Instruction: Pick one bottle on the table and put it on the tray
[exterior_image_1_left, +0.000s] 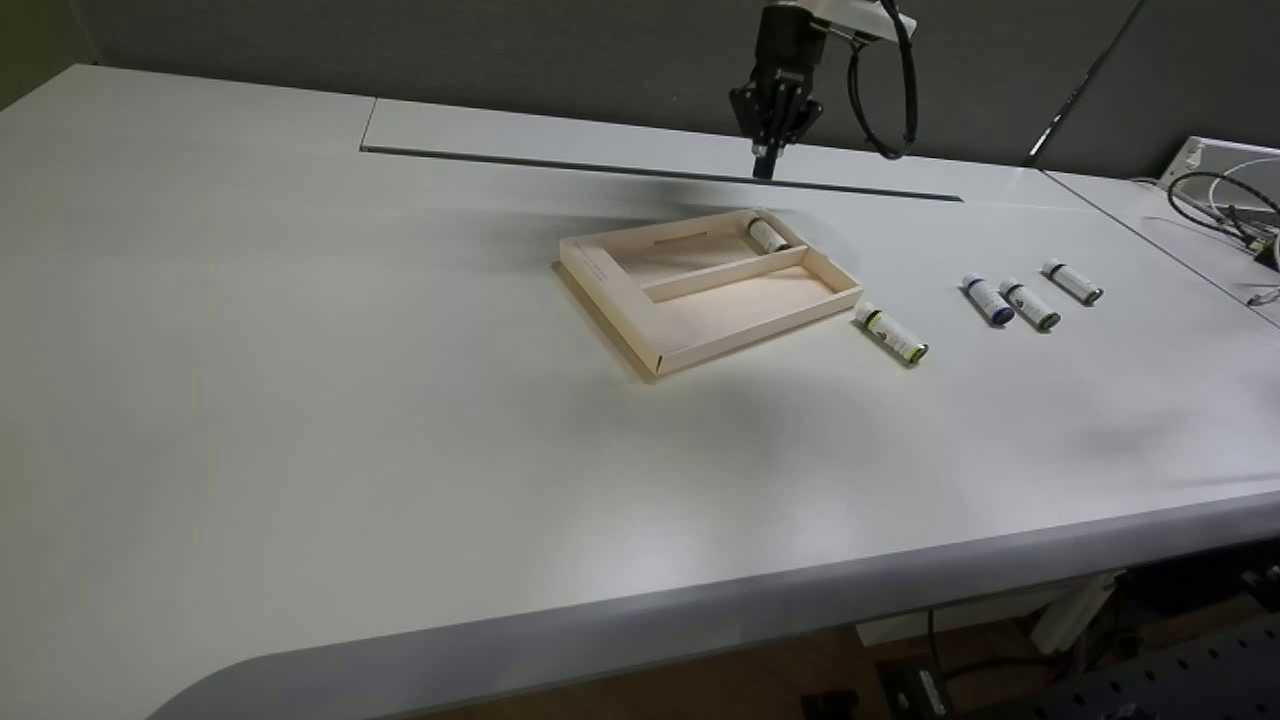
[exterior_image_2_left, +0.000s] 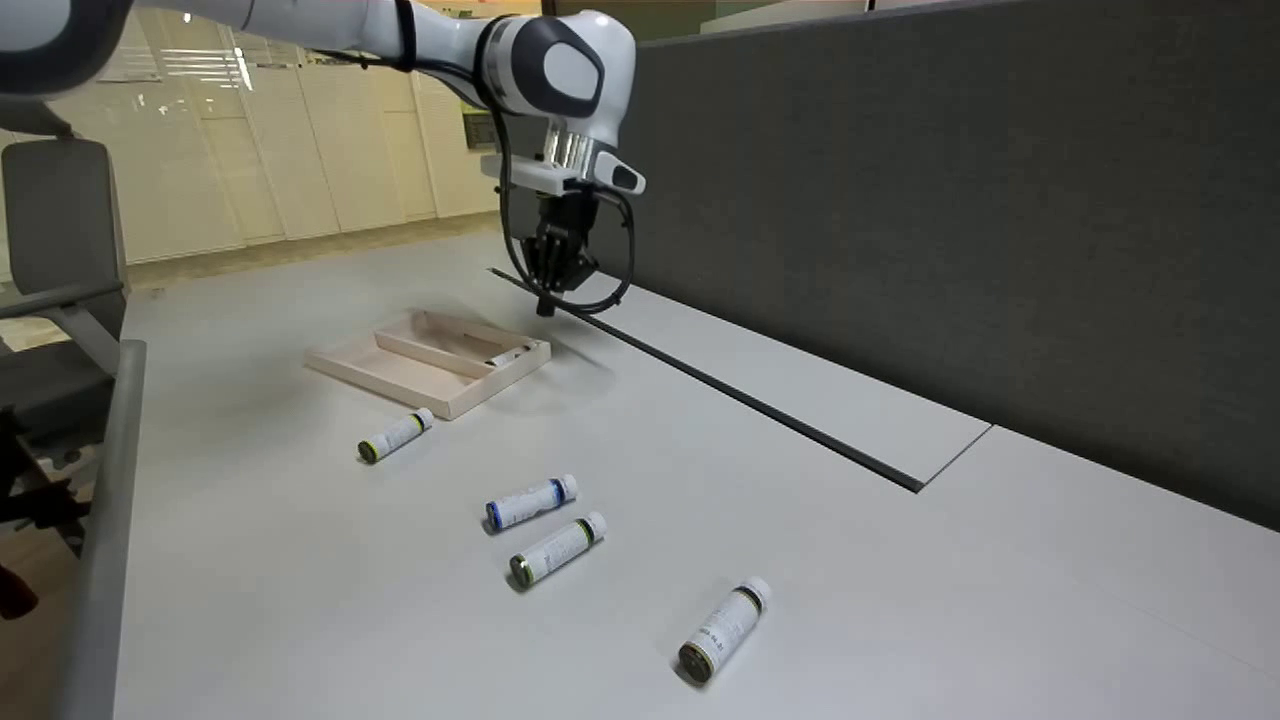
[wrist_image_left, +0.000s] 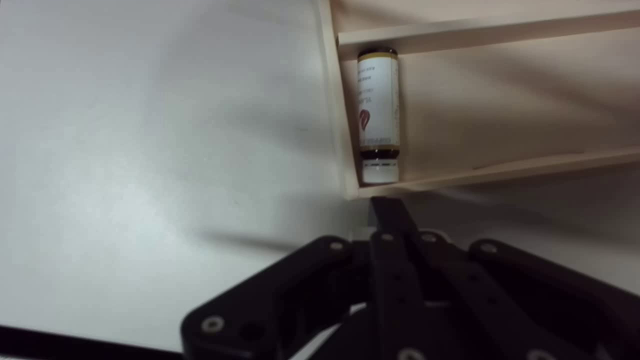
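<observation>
– Pincer (exterior_image_1_left: 764, 165) empty or full?

– Empty: its jaws are together with nothing between them. It hangs near the tray (exterior_image_1_left: 630, 310), beyond the rim that faces the back edge of the worktop (exterior_image_1_left: 350, 400), where a grey partition (exterior_image_2_left: 950, 200) stands. How high, I cannot tell.

– Which step is in hand?

– One bottle (wrist_image_left: 379, 105) lies inside the tray, so I judge the placing done and the retreat the step in hand. Next calls for a plain lift and withdrawal, not brushing the rim. Should one of the four loose bottles (exterior_image_2_left: 532, 503) be meant instead, the pincer must part its jaws and travel past the tray's end to them.

– Which way does the placed bottle point?

– It lies flat beside the tray's short end wall, in the compartment nearer the back edge. White cap faces that edge; dark base faces the divider (exterior_image_1_left: 725, 276). Its long axis crosses the tray, roughly square to the divider, running from the back edge toward the front edge. The loose four also turn their caps more toward the back edge.
</observation>
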